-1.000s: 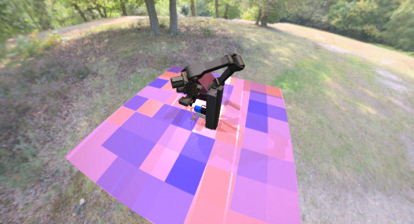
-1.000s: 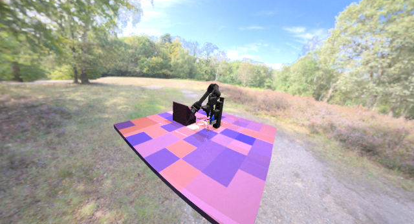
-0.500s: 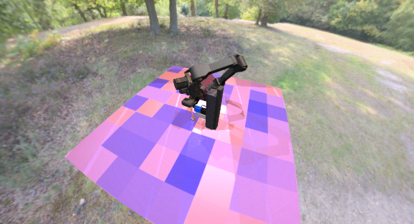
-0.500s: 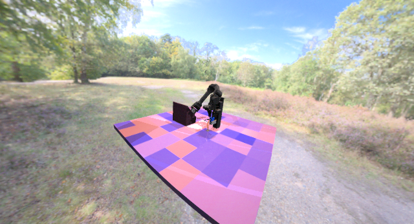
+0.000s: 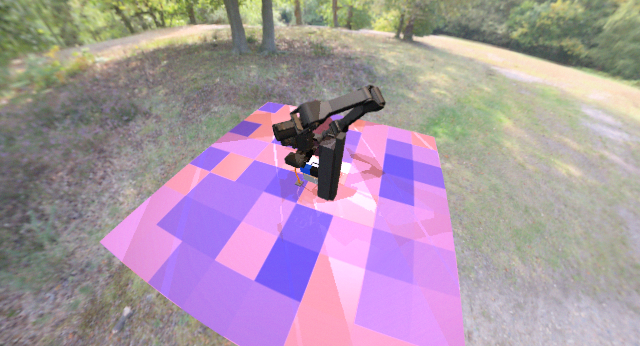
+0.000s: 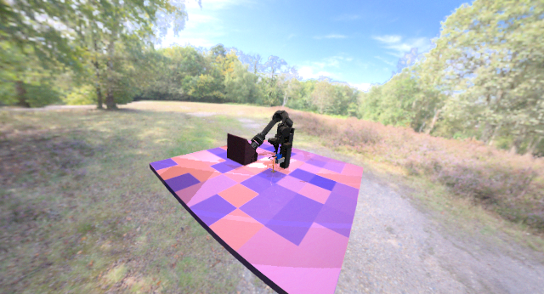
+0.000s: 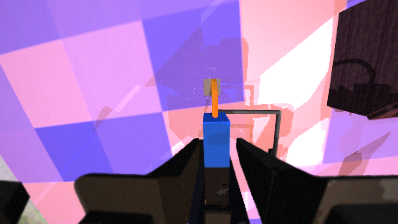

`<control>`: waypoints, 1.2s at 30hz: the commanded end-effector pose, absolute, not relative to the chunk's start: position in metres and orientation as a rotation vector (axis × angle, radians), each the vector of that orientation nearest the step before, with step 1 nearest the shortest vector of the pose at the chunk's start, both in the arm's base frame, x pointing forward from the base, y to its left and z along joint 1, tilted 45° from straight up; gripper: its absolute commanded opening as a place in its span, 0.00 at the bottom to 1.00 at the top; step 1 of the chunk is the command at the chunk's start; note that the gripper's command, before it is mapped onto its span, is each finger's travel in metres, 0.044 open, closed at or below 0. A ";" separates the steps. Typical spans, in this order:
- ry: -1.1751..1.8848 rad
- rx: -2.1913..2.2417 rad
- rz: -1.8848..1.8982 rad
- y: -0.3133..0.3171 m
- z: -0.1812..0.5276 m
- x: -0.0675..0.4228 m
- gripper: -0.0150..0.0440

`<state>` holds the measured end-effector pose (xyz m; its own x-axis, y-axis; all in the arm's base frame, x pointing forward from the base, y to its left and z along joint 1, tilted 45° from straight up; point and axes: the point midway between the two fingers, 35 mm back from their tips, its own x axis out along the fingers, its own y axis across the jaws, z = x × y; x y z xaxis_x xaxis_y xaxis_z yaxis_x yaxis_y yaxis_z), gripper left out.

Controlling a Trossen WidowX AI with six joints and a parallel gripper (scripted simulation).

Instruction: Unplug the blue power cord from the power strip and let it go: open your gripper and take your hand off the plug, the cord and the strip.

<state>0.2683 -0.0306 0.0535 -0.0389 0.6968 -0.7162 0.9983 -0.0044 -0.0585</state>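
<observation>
The blue plug (image 5: pixel 306 170) (image 6: pixel 279 157) (image 7: pixel 216 142) lies between my fingers in the wrist view, with a narrow gap showing at each side. My gripper (image 7: pixel 217 142) is partly open around it and does not look clamped on it. The orange cord (image 5: pixel 297 176) (image 7: pixel 215 97) runs from the plug's far end to a small anchor on the mat. A tall black block (image 5: pixel 333 171) (image 6: pixel 286 151), seemingly the power strip, stands upright beside the plug. A dark part joins the plug on the block's side. Whether the plug still sits in a socket is hidden.
A dark maroon box (image 6: pixel 240 149) (image 7: pixel 367 60) stands near the arm's base. A thin grey angled bar (image 7: pixel 252 112) shows right of the plug in the wrist view. The small square anchor (image 7: pixel 209 87) sits on the patchwork mat (image 5: pixel 290 266) (image 6: pixel 272 217).
</observation>
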 end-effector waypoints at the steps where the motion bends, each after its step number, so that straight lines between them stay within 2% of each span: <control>1: 1.788 1.756 -0.803 -0.026 0.050 0.267 0.53; 8: 1.788 1.756 -0.803 -0.022 0.046 0.267 0.53; 12: 1.787 1.748 -0.800 -0.024 0.048 0.268 0.35; 20: 1.787 1.748 -0.800 -0.024 0.048 0.268 0.26; 36: 1.784 1.749 -0.803 -0.041 0.033 0.269 0.25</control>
<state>0.2685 -0.0239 0.0437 -0.0417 0.7230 -0.6896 0.9984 0.0037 -0.0565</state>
